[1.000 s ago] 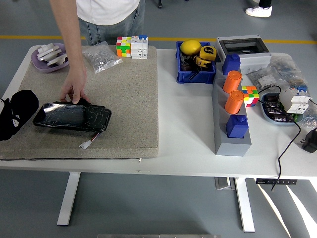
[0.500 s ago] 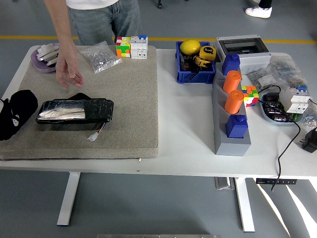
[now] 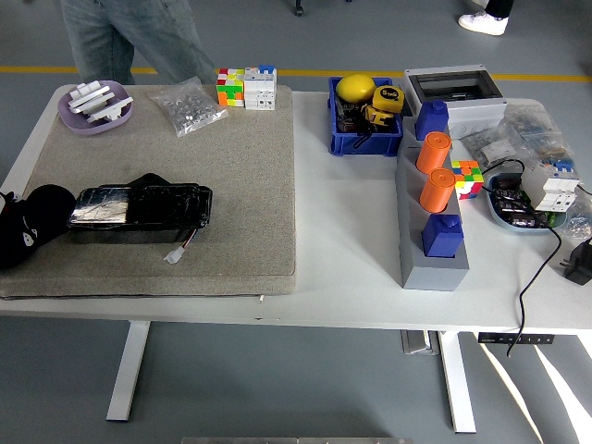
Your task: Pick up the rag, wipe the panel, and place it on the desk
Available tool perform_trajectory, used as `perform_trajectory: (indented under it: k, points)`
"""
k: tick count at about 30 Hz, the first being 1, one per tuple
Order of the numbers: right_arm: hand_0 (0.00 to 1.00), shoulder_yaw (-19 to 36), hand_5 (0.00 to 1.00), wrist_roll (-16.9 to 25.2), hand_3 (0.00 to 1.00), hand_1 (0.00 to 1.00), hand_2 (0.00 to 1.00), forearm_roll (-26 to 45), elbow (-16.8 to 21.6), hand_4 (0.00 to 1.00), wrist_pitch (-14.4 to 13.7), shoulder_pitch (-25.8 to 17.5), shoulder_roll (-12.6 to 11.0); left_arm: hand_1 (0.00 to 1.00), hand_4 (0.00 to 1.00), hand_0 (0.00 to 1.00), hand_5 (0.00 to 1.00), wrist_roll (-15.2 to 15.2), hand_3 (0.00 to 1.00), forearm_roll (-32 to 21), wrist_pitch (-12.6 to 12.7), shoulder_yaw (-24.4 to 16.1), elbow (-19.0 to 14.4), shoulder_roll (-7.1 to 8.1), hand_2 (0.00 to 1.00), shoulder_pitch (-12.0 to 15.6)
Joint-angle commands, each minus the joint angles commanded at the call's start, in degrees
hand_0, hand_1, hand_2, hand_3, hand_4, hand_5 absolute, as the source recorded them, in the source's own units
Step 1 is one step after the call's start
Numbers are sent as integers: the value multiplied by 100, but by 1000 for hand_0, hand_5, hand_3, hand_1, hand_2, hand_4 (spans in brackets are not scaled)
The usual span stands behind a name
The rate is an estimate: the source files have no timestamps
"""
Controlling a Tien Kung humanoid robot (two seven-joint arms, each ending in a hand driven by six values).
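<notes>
A glossy black panel (image 3: 141, 211) lies flat on the beige mat (image 3: 231, 185) at the left, with a small white connector on wires (image 3: 173, 255) at its front edge. A dark crumpled rag (image 3: 144, 182) sits against the panel's far edge, mostly hidden behind it. My left hand (image 3: 30, 231) is a black shape at the picture's left edge, resting on the mat just left of the panel. My right hand is out of view.
A person's legs (image 3: 129, 37) stand at the far left. A purple dish (image 3: 95, 104), a bag of parts (image 3: 190, 104) and colour cubes (image 3: 246, 87) lie at the back of the mat. A blue bin (image 3: 364, 129), a grey rack with orange cylinders (image 3: 435, 203) and cables fill the right.
The person's hand let go of the panel and pulled away, and the person stepped left. The panel now lies straighter, and the rag shows behind it. My left hand shifted slightly nearer.
</notes>
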Motion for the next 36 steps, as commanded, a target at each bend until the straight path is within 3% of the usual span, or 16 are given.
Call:
perform_trajectory:
  k: [5,6,14,21,23,24,30,31,36]
  points:
    - [745,21,490,-10,608,625,684,-41,0,998,-2,7,-1,841,920,715,155,137,695,48,-116,-73,-182,31,851,94]
    - [745,23,492,-10,607,623,683,-42,0,998,-3,4,-2,853,978,721,232,141,775,47,-126,-92,-228,39,870,113]
    - [745,20,490,-24,606,622,683,-42,0,998,-6,-2,-15,856,998,731,271,212,785,105,-230,-335,-671,139,883,245]
    - [744,53,490,-15,607,620,684,-73,0,998,-9,-13,-10,858,998,734,326,135,794,-327,-385,-581,-1045,199,887,476]
    - [744,73,490,-18,607,620,684,-77,0,998,-12,-23,-2,858,998,734,326,-92,794,-556,-378,-746,-1237,155,887,585]
    - [744,81,490,-21,607,620,684,-77,0,998,-15,-26,1,822,998,719,387,-195,774,-604,-362,-820,-1323,125,838,625]
    - [746,117,488,-19,606,620,683,-102,0,998,-23,-29,25,822,998,719,387,-762,774,-1098,-275,-1073,-1769,-108,838,748]
    - [746,126,486,-23,606,619,683,-114,0,998,-27,-25,35,797,998,696,383,-807,735,-1177,-258,-1077,-1811,-138,806,744]
    - [746,195,486,-45,606,619,683,-212,0,998,-50,-29,76,797,998,696,383,-848,735,-1239,-247,-1156,-1967,-283,806,654]
